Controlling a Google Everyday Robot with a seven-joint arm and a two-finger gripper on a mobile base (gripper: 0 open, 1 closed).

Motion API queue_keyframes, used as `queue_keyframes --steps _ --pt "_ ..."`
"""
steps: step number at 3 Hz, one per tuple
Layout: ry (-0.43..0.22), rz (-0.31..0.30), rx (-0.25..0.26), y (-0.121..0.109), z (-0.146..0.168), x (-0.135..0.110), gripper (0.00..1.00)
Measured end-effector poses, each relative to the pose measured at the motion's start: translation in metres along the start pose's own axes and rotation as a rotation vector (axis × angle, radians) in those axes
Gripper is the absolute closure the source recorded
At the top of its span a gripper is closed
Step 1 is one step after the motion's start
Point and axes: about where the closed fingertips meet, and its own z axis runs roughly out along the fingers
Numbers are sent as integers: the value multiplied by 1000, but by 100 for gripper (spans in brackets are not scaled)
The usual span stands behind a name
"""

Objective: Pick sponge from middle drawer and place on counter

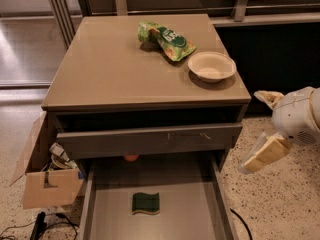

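A torn cardboard box stands on the speckled floor below the tabletop's front-left corner, with odds and ends poking out of it and a dark cable lying just in front.

The tan tabletop is bare across its left half and along its front edge. Under the front edge is a dark open slot, and below that a grey drawer front stands slightly out, with a faint scratch right of its middle. A small orange object peeks out just beneath it; what it is cannot be told.

Lower still, the middle drawer is pulled well out toward the camera, past the tabletop's front edge. The sponge lies flat on its plain grey floor, dark green face up with a yellow strip along the near side. It sits roughly under the middle of the front edge, clear of both side walls.

Toward the far edge, right of centre, lies a crumpled green snack bag. Just beside it, near the right edge, stands a shallow cream bowl.

The hand hangs in the air beyond the tabletop's front-right corner, a little above the tabletop's level. It is well apart from the sponge and touches nothing. Its two cream fingers are spread wide, with nothing between them.
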Motion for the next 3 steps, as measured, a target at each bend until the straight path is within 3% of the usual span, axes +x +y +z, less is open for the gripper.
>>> queue_keyframes --steps 1,3 --pt "0 0 0 0 0 0 0" --pt "-54 75 -148 43 73 2 0"
